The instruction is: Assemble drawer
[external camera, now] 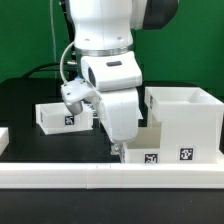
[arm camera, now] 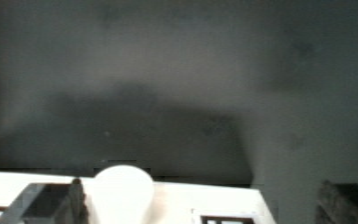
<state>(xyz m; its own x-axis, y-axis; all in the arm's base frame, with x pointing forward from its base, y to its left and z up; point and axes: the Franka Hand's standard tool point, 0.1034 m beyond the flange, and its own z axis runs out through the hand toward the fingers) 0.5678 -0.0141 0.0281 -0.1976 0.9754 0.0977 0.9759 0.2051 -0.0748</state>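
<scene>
Matte black tabletop (arm camera: 176, 80) fills view, blurred. My gripper (arm camera: 194, 206) spread wide; rounded white blob (arm camera: 123, 190) between dark fingers (arm camera: 37, 203), unidentifiable.

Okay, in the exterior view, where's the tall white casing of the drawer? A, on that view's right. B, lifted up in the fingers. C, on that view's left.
A: the tall casing stands at the exterior view's right, set down and not in the fingers, while a low tray sits at that view's left.
</scene>
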